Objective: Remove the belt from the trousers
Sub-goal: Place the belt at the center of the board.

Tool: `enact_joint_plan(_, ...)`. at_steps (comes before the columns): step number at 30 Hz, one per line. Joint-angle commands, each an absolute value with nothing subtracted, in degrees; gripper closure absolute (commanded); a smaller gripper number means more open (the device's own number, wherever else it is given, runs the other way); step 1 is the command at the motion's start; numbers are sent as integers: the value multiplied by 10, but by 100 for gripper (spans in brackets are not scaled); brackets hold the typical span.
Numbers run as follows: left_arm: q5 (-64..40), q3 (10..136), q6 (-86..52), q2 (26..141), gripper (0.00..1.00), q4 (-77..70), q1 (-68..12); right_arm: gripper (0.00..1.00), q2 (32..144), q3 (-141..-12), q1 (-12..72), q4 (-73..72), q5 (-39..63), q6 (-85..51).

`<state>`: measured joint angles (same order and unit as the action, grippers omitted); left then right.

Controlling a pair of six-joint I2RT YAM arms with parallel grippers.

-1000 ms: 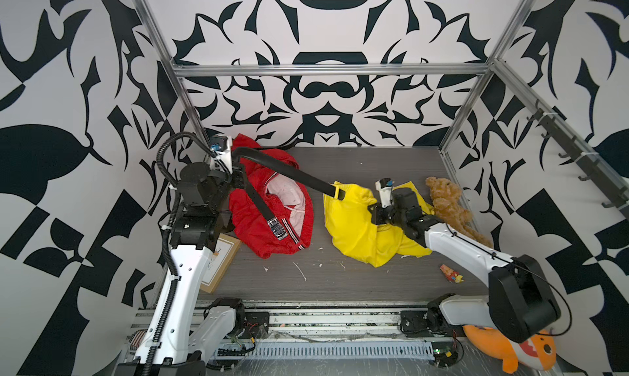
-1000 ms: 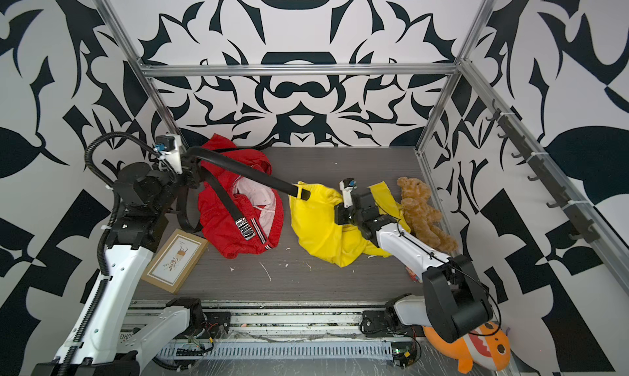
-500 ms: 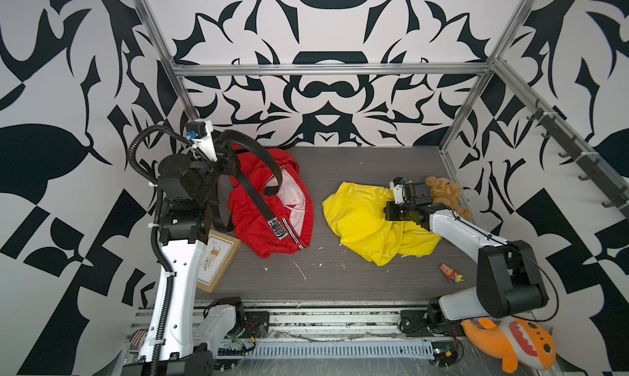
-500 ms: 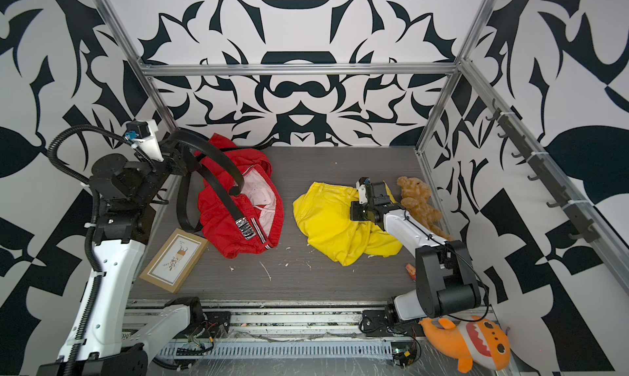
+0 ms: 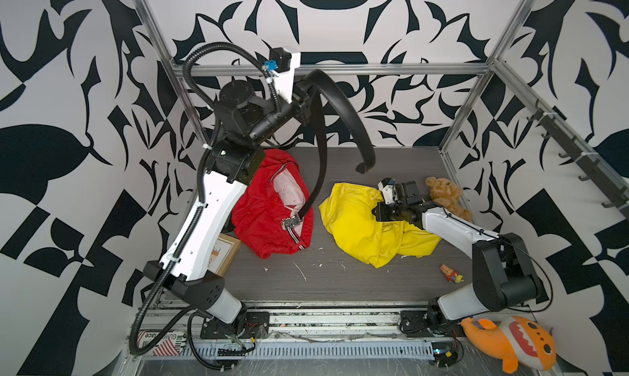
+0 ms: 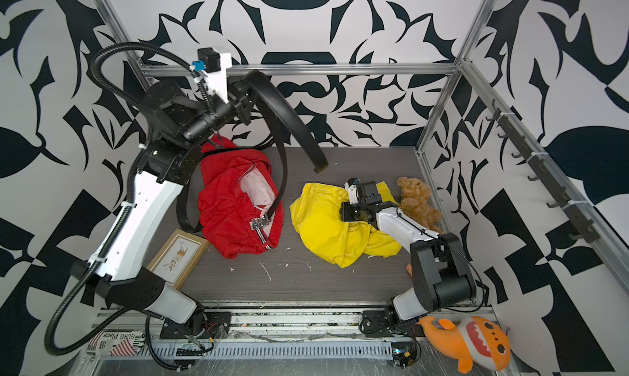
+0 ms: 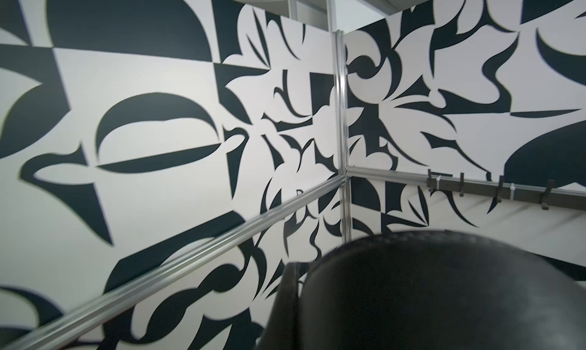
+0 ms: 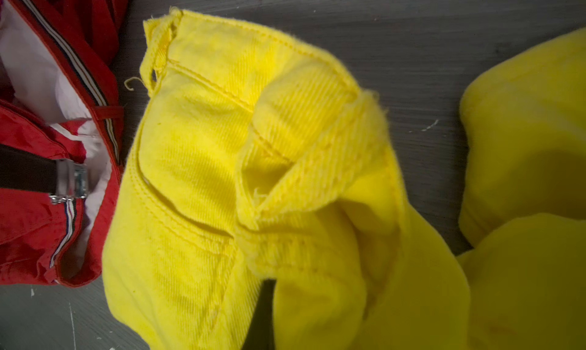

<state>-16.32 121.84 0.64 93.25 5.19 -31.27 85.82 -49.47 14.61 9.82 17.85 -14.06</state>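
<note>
The black belt (image 5: 343,98) (image 6: 289,119) arcs high in the air, with my left gripper (image 5: 304,102) (image 6: 243,107) shut on it near the back wall. Its free tip (image 5: 364,168) hangs clear above the yellow trousers (image 5: 354,228) (image 6: 320,228). The buckle (image 5: 289,222) (image 8: 73,182) lies on a red garment (image 5: 265,221) (image 6: 228,214). The belt (image 7: 428,285) fills the near part of the left wrist view. My right gripper (image 5: 377,212) (image 6: 343,214) is shut on a fold of the yellow trousers (image 8: 206,174), low on the table.
A brown teddy bear (image 5: 446,195) sits just behind the right arm. A framed picture (image 5: 223,255) lies at the front left beside the red garment. A small toy (image 5: 451,275) lies front right, and an orange plush (image 5: 510,340) is off the table. Hooks (image 5: 561,146) line the right wall.
The belt's free end has slid out of the yellow trousers. My left arm has lifted the belt up and toward the back. The right gripper has kept hold of the trousers.
</note>
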Motion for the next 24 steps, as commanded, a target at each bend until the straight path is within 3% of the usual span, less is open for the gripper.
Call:
enact_joint_plan(1,-184,1313,6,992,100,25,-356,100,838,-504,147,90,180,-146)
enact_joint_plan(4,-184,1332,-32,1052,100,18,-374,92,806,-490,147,103,158,-147)
enact_joint_plan(9,-161,1209,-115,1109,100,-67,-374,81,735,-459,147,141,146,-170)
enact_joint_plan(10,-154,1195,-121,1124,100,-69,-374,72,722,-453,148,151,146,-176)
enact_joint_plan(17,-116,1119,-124,1207,100,-53,-375,40,624,-394,147,192,123,-240)
enact_joint_plan(18,-109,1111,-120,1216,100,-51,-375,31,611,-389,148,200,118,-245)
enact_joint_plan(19,-99,1109,-116,1228,100,-41,-375,9,594,-384,148,210,108,-253)
enact_joint_plan(21,-88,1119,-104,1255,100,-12,-375,3,566,-381,147,227,99,-263)
enact_joint_plan(24,-70,1141,-93,1300,100,37,-375,2,533,-390,147,259,87,-266)
